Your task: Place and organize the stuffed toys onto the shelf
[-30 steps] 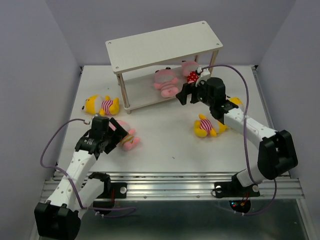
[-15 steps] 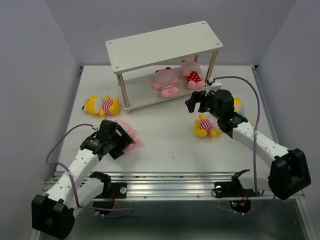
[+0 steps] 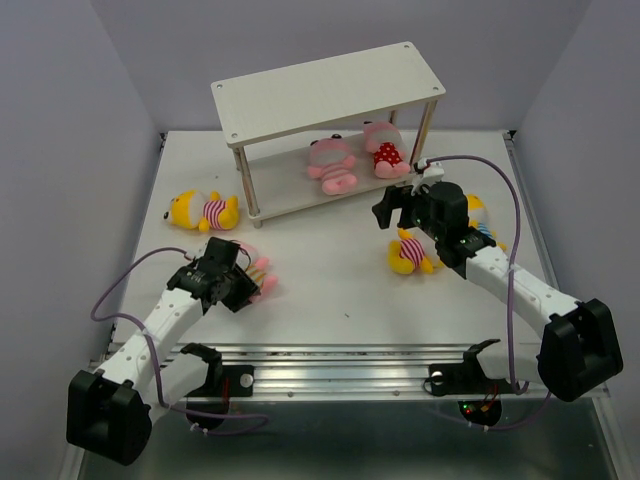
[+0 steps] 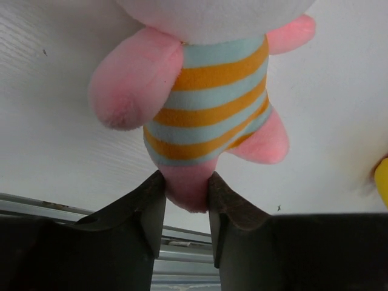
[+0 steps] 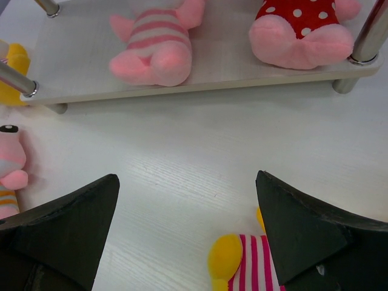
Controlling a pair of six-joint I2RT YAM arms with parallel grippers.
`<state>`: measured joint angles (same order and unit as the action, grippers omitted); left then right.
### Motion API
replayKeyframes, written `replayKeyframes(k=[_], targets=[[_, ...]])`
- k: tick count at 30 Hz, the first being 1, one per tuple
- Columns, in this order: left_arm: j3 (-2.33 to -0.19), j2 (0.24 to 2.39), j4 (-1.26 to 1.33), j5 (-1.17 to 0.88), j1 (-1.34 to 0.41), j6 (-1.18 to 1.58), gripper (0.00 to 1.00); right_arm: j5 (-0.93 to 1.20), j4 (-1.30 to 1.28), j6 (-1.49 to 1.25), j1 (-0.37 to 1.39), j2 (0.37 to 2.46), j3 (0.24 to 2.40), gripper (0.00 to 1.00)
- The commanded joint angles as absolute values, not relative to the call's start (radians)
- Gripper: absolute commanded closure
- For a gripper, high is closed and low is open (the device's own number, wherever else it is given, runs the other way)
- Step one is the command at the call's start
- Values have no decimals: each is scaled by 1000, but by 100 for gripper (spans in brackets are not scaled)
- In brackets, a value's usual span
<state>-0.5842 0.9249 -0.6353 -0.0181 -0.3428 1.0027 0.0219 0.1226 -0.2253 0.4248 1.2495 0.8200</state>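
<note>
The left gripper [image 4: 185, 182] pinches a pink toy [image 4: 206, 109] by the leg on the worktop [image 3: 340, 290], a lift to the shelf [image 3: 330, 85] likely next, while the right gripper [image 5: 188, 200] hangs spread over a yellow toy [image 5: 242, 267].

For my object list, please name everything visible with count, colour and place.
shelf: one, off-white, back of table
table: one, white, under everything
striped toy: one, pink, shelf's lower tier
polka-dot toy: one, pink, red shirt, beside it
orange-striped toy: one, pink, on table
yellow toys: three, yellow, table; one left of shelf, another and a half-hidden one by right arm
left gripper: one, black, shut on orange-striped toy's leg
right gripper: one, black, open, over table
</note>
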Motion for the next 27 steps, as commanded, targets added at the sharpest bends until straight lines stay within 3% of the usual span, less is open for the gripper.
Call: replayKeyframes(k=[1,4,5,6,15,27], targets=[[-617,920,-655,31,-348,997,60,5,141,-225,419,1213,822,0],[-621,911,-650,15,-348,989,82,5,143,-229,419,1215,822,0],[-623,910,-653,12,-350,986,96,6,141,-229,419,1215,822,0],[-626,908,-657,5,-350,980,100,5,141,-230,419,1215,822,0],[-704,893,-629,-115,-429,841,100,5,140,-226,419,1226,821,0],[-902,1020,-517,-11,-630,743,100,-34,141,-207,419,1204,810,0]])
